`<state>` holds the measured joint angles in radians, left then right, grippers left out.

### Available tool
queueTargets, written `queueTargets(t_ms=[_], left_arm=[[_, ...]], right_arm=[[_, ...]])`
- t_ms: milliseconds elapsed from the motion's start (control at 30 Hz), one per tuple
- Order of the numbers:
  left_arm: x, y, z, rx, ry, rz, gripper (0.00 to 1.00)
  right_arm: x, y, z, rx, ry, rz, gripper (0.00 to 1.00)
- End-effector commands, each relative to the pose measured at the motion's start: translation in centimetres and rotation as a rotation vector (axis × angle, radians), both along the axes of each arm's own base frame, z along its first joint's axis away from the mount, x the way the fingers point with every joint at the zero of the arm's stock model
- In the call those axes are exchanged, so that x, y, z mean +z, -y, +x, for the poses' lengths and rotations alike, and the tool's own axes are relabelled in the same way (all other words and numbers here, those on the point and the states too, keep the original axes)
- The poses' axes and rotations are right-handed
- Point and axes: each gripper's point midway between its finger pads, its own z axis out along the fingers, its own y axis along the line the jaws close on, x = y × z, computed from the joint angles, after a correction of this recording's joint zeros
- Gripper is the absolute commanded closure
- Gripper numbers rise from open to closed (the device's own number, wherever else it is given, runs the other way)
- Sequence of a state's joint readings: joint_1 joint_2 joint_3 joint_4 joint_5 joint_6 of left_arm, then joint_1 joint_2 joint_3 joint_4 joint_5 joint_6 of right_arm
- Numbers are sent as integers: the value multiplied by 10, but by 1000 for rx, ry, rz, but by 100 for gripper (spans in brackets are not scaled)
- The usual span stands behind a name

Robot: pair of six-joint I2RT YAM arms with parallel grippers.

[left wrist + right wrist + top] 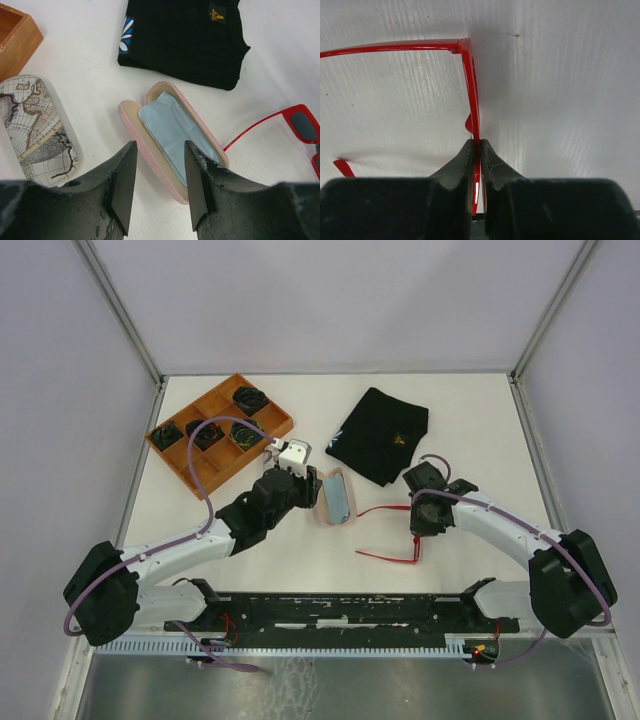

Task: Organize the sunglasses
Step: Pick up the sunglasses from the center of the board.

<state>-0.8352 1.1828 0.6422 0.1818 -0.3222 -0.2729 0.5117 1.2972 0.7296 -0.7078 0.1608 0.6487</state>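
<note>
Cloth, apparently, lines the open pink case before parted left jaws; right jaws clamp red sunglasses.

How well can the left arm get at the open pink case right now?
Yes, probably: the left gripper hangs open just over the pink case, nothing between them. Only a blue cloth lies inside; the red sunglasses, in the right gripper, sit aside.

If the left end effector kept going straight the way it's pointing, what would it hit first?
Probably the black cloth, lying beyond the open pink glasses case; depth is hard to judge.
</note>
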Motion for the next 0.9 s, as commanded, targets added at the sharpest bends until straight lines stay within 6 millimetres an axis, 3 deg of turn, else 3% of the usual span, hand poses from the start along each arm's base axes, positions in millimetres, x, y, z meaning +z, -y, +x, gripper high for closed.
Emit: queueTargets(t_ms=[0, 233, 367, 633, 867], left_arm=[[15, 6, 6, 4, 38, -53, 51], [13, 5, 5, 4, 33, -52, 51], [18, 4, 5, 10, 38, -64, 51], [46, 6, 7, 29, 58, -131, 51], [68, 0, 22, 83, 24, -155, 51]], right_arm=[[1, 2, 8, -2, 30, -14, 86], [6, 4, 9, 1, 51, -18, 94], [19, 10, 13, 16, 92, -41, 99], [84, 18, 29, 69, 324, -28, 100], [133, -3, 37, 244, 562, 102, 100]])
